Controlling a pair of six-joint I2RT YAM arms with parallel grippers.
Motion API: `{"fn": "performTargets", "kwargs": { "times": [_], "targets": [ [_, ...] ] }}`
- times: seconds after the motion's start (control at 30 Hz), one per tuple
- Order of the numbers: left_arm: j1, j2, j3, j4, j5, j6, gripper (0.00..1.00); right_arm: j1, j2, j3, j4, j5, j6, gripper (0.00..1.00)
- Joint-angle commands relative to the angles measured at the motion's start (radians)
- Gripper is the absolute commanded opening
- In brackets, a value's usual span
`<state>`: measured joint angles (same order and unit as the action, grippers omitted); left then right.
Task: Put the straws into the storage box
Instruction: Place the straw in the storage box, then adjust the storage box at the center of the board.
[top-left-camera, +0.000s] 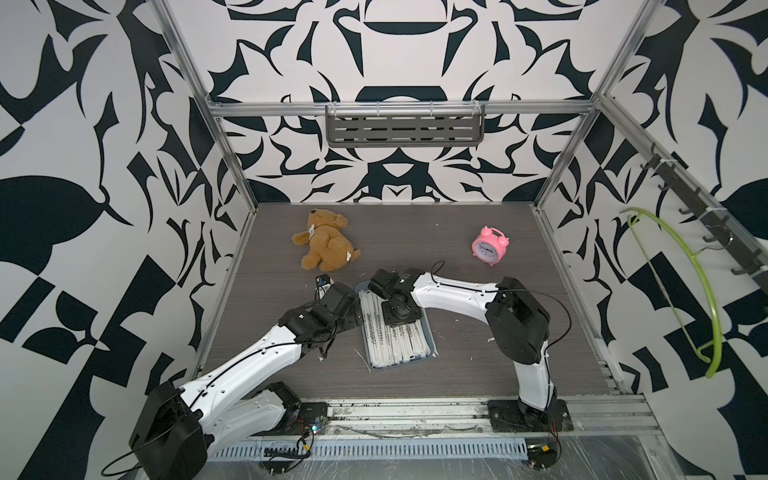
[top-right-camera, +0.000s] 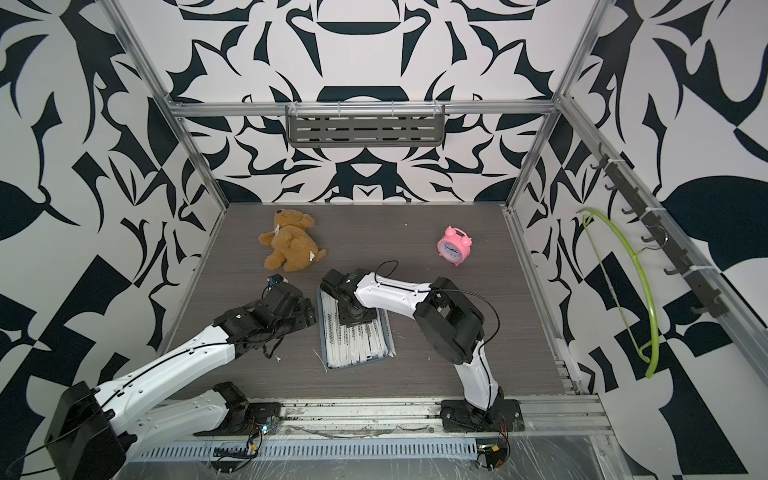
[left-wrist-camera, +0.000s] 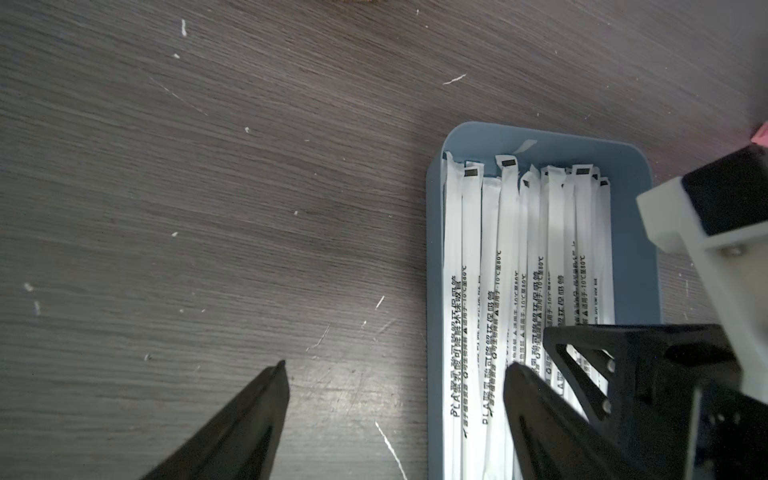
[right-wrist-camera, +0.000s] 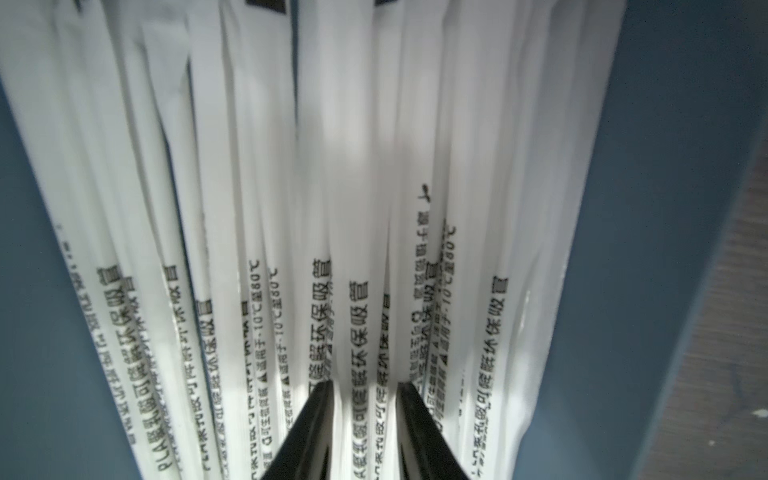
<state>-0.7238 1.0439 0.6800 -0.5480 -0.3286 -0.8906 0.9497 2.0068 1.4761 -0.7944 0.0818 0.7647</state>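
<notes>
The storage box (top-left-camera: 432, 353), a shallow blue-grey tray, lies mid-table and holds several white-wrapped straws (top-left-camera: 395, 340) laid lengthwise; both top views show it, straws (top-right-camera: 357, 340) included. My right wrist hangs straight over the tray's far half and hides its gripper from above. In the right wrist view the right gripper (right-wrist-camera: 366, 384) is down among the straws (right-wrist-camera: 353, 187), jaws a little apart, with two wrappers lying between the fingertips. My left gripper (left-wrist-camera: 397, 365) is wide open astride the tray's left wall (left-wrist-camera: 434, 249), one finger over bare table, the other above the straws (left-wrist-camera: 511, 249).
A brown teddy bear (top-left-camera: 324, 241) lies at the back left and a pink alarm clock (top-left-camera: 490, 245) stands at the back right. A thin white strip (top-left-camera: 362, 359) lies on the table beside the tray's near left corner. A grey slotted shelf (top-left-camera: 405, 124) hangs on the back wall.
</notes>
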Motion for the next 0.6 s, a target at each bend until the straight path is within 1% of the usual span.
{"fn": "performTargets", "kwargs": {
  "times": [0.0, 0.13, 0.23, 0.3, 0.37, 0.4, 0.47, 0.57],
  "targets": [
    [0.003, -0.007, -0.008, -0.005, -0.002, 0.018, 0.89, 0.001, -0.098, 0.023, -0.060, 0.009, 0.002, 0.34],
    [0.003, 0.004, 0.010, 0.000, -0.001, 0.044, 0.89, -0.013, -0.205, -0.017, -0.091, 0.010, -0.022, 0.34],
    [0.002, 0.026, 0.021, 0.022, 0.037, 0.063, 0.88, -0.095, -0.334, -0.127, -0.087, 0.023, -0.056, 0.30],
    [0.003, 0.038, 0.023, 0.050, 0.078, 0.064, 0.88, -0.166, -0.396, -0.230, -0.049, 0.032, -0.106, 0.29],
    [0.003, 0.052, 0.027, 0.080, 0.112, 0.065, 0.87, -0.200, -0.396, -0.306, 0.002, 0.036, -0.157, 0.29],
    [0.003, 0.060, 0.034, 0.088, 0.119, 0.065, 0.87, -0.203, -0.375, -0.316, 0.013, 0.036, -0.183, 0.31],
    [0.001, 0.078, 0.051, 0.088, 0.125, 0.059, 0.87, -0.203, -0.327, -0.312, 0.044, 0.016, -0.213, 0.33],
    [0.001, 0.107, 0.063, 0.089, 0.121, 0.040, 0.87, -0.203, -0.277, -0.310, 0.120, -0.025, -0.221, 0.35]
  ]
}}
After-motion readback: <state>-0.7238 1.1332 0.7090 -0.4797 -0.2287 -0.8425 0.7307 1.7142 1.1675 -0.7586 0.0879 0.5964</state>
